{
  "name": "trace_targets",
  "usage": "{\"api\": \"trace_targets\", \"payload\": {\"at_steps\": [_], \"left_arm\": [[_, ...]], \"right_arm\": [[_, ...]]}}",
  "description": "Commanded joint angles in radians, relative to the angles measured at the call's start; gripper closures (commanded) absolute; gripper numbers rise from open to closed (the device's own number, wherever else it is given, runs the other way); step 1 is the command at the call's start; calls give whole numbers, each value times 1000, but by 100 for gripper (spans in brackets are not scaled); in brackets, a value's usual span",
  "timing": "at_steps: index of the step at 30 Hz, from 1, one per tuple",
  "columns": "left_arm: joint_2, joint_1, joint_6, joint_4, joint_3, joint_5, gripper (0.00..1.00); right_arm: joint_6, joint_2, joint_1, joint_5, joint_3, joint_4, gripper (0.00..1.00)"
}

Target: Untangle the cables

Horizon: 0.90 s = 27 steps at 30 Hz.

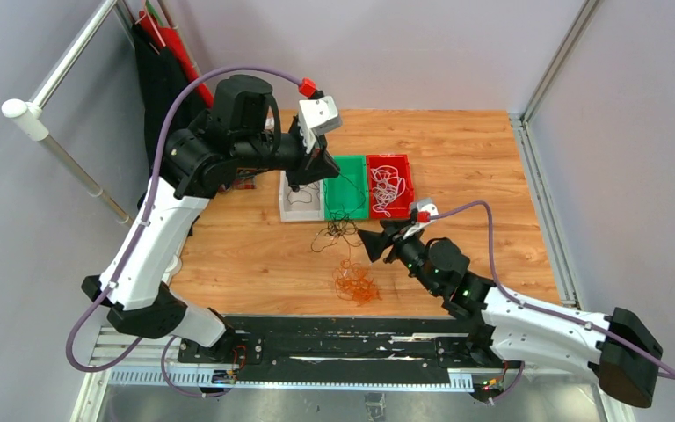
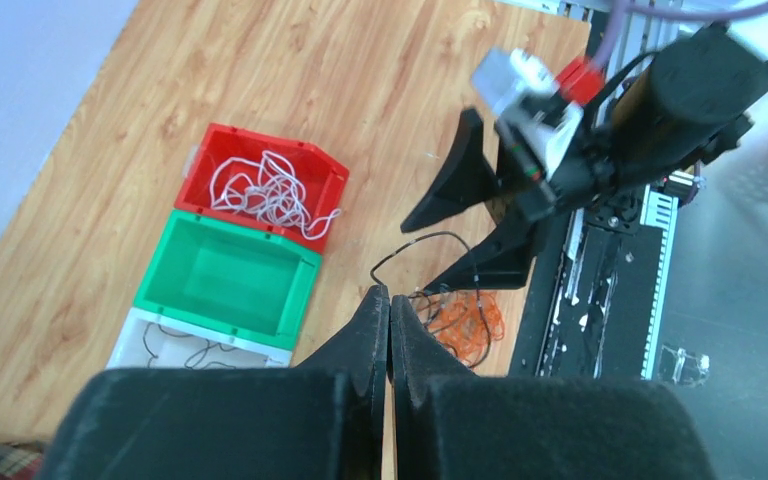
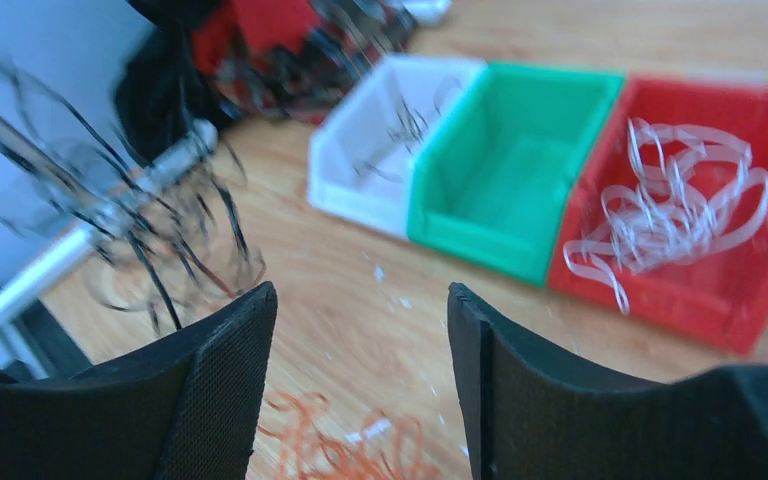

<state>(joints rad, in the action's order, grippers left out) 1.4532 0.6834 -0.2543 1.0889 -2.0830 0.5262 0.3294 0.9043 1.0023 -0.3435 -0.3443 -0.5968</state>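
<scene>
Black cable (image 1: 332,233), seemingly limp and light, hangs mid-frame from the clenched left claw (image 2: 390,296); the gaping right claw (image 3: 360,295) best pinches a free loop.

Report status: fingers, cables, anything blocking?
Left fingers shut on black cable, strand hanging above the table. Right fingers open, empty, beside it. Orange cables lie loose. Nothing blocking.

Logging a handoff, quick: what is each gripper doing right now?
Left gripper: shut, pinching the black cable.
Right gripper: open, nothing between its fingers.
</scene>
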Motion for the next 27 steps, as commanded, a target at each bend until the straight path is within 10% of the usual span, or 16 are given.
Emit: {"api": "trace_targets", "payload": {"at_steps": [1,16,27], "left_arm": [[1,-3,6,3,29,20,100],[5,-4,3,3,35,67,100],[9,-4,25,3,10,98,100]], "right_arm": [[-87,-39,-10,140,-135,93,36],[-73,214,-10,480,-380,-31,36],[-39,346,-11,416,-387,-105,52]]}}
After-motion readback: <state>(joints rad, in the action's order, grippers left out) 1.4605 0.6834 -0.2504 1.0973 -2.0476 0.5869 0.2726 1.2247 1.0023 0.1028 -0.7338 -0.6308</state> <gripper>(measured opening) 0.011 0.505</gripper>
